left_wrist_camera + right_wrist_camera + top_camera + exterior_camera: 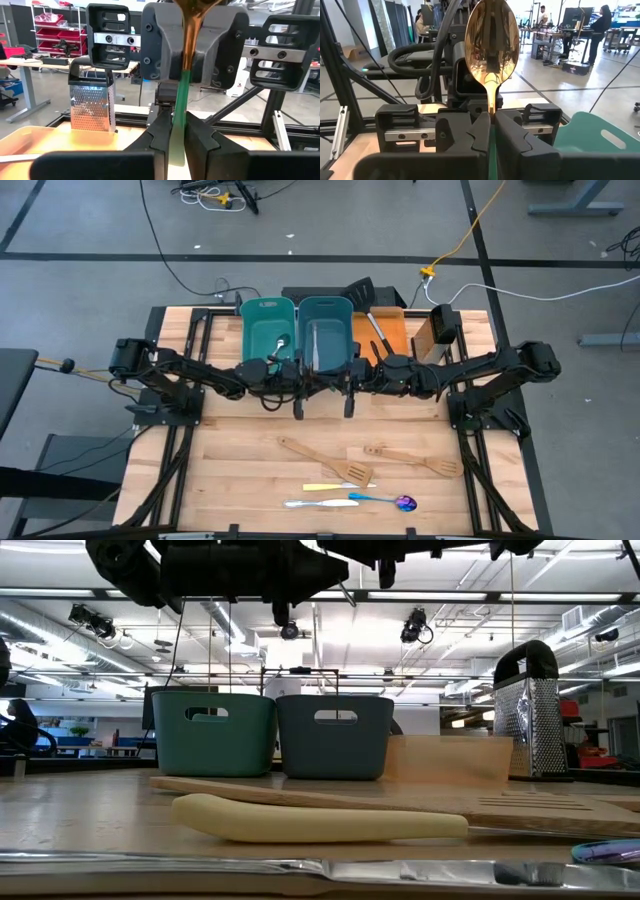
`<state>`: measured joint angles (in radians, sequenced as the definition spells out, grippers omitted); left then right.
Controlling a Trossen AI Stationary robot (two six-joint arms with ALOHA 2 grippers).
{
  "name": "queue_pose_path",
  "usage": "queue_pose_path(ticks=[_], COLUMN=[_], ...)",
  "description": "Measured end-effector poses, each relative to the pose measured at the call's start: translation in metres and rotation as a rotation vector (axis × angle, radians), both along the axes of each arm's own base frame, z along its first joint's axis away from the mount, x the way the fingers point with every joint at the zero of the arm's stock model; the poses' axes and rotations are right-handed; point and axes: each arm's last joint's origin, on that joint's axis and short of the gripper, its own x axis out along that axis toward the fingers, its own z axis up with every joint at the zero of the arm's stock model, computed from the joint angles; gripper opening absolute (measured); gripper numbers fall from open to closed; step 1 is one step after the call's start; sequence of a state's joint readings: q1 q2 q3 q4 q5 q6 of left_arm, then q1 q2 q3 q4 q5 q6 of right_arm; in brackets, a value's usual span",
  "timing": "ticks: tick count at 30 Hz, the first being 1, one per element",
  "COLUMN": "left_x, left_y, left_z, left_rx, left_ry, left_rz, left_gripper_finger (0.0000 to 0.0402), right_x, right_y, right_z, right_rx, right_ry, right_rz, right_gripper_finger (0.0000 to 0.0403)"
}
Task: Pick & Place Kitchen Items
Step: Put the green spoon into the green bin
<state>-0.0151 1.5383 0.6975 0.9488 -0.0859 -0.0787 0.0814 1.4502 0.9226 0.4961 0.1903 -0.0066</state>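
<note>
A gold spoon (pixel 491 42) with a green handle (pixel 179 115) stands bowl up between my two grippers, above the table's middle in front of the teal bins. My left gripper (pixel 179 127) is shut on the green handle. My right gripper (pixel 492 120) faces it and is shut on the spoon higher up. In the high view the two grippers meet tip to tip, the left (pixel 305 377) and the right (pixel 347 377). Two wooden spatulas (pixel 325 461), a cream-handled knife (pixel 335 487), a silver piece of cutlery (pixel 320 503) and a blue-handled purple spoon (pixel 385 500) lie flat on the near table. My left gripper pinches the green handle (pixel 178 135) between its two fingers, coming level from the table's left. The handle rises above the fingers to the gold part, clear of the table. My right gripper pinches the gold neck (pixel 492 107) just below the bowl between its two fingers, coming level from the table's right. The bowl stands up above the fingers; the green handle shows below in the gap between them.
Two teal bins (pixel 268 330) (pixel 328 330) stand at the far middle. Beside them on the right is an orange tray (pixel 392 340) with a black slotted spatula (pixel 365 298), then a metal grater (pixel 440 330).
</note>
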Motion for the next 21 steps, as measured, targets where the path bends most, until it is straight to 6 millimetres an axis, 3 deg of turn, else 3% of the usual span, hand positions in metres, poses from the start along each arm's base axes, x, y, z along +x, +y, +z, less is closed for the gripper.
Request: queue_pose_path(ticks=[10,21], left_x=[-0.007,-0.043], left_y=[0.001,0.006], left_z=[0.006,0.034], left_rx=[0.012,0.037], left_ry=[0.047,0.187], left_rz=[0.052,0.202], left_gripper_finger=[0.0039,0.0039], right_x=[0.0,0.0], right_y=[-0.001,0.0], right_z=[-0.001,-0.001], right_rx=[-0.003,-0.019], right_ry=[0.01,0.014], right_rz=[-0.01,-0.002], right_gripper_finger=[0.0047,0.0045])
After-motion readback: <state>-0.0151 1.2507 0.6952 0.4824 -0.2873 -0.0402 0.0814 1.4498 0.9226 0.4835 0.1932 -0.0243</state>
